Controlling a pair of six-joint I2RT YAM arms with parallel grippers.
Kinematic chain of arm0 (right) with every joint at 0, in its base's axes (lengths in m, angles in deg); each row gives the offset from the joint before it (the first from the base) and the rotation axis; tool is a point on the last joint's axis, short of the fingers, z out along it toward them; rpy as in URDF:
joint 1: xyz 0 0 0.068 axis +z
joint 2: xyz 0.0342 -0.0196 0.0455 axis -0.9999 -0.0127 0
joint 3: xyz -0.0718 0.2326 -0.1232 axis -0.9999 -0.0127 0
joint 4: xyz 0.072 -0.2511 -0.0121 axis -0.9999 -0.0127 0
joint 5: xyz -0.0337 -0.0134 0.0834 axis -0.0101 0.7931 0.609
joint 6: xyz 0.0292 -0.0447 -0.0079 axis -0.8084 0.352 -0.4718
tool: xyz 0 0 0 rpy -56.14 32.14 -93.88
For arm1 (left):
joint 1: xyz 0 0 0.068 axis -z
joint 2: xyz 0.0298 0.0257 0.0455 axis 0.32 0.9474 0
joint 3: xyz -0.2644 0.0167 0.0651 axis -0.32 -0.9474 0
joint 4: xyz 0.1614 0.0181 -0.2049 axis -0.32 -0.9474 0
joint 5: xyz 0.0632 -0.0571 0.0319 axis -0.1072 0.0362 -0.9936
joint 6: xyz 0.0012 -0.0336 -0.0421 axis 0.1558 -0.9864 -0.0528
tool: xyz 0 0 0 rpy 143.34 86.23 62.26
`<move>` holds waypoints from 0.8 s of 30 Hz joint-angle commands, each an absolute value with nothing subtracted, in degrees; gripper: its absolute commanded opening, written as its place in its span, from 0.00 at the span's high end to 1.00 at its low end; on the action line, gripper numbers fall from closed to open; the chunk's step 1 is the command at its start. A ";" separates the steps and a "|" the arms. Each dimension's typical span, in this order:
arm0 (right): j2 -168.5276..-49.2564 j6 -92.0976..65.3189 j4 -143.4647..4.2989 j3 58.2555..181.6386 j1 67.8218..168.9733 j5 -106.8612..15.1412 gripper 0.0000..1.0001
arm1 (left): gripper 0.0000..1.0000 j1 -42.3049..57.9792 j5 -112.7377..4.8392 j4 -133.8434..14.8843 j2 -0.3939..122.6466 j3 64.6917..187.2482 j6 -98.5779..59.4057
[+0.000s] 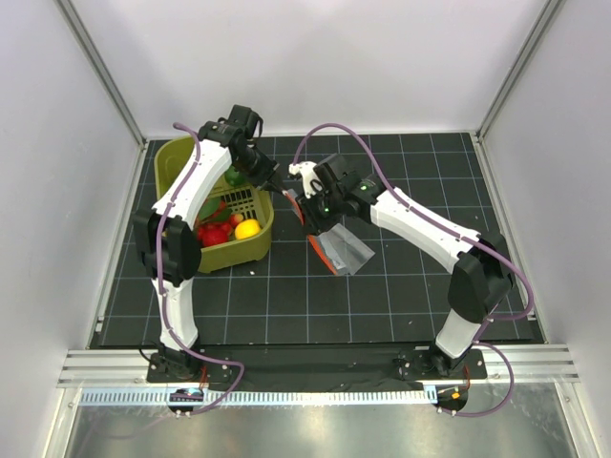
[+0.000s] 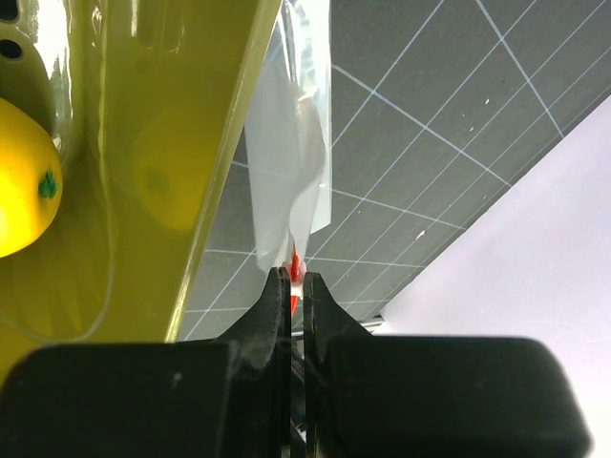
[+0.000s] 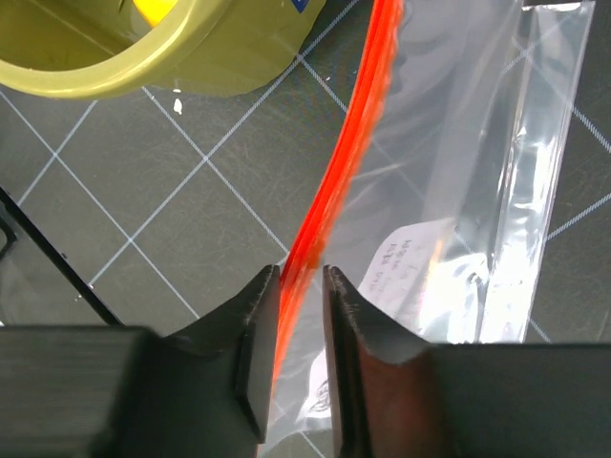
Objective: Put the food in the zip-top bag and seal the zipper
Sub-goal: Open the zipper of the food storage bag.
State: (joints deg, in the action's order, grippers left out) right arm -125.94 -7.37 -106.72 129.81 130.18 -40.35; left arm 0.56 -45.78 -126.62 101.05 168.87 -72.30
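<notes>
The clear zip-top bag (image 1: pixel 346 250) hangs between my two grippers just right of the basket, its lower end on the mat. Its red-orange zipper (image 3: pixel 344 162) runs up from the right gripper's jaws. My left gripper (image 2: pixel 296 277) is shut on a corner of the bag (image 2: pixel 286 143) where a bit of the zipper (image 2: pixel 296 262) shows. My right gripper (image 3: pixel 301 272) is closed around the zipper edge of the bag (image 3: pixel 458 191), with a narrow gap left. The food lies in the basket: a yellow ball (image 1: pixel 247 229), red pieces (image 1: pixel 215 232), a green one (image 1: pixel 234 176). The bag looks empty.
The olive-green slotted basket (image 1: pixel 172 157) stands at the left of the black gridded mat, and its wall (image 2: pixel 162 143) is right beside the left gripper. The basket's rim (image 3: pixel 124 67) shows in the right wrist view. White walls enclose the mat.
</notes>
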 commanded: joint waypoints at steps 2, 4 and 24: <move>-123.52 -7.72 -105.11 129.30 129.88 -41.37 0.74 | 1.00 0.67 -46.04 -127.06 99.10 170.34 -72.69; -123.61 -8.07 -105.29 129.39 129.96 -42.77 0.77 | 1.00 0.59 -46.13 -127.06 99.10 170.34 -72.69; -123.96 -8.95 -106.26 130.80 129.35 -58.42 0.79 | 1.00 0.67 -44.72 -127.50 99.98 170.96 -71.64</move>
State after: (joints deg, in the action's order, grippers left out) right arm -125.92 -8.51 -107.20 129.59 129.63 -54.87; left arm 0.58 -45.74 -126.62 101.05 168.87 -72.25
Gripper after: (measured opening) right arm 0.186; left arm 0.035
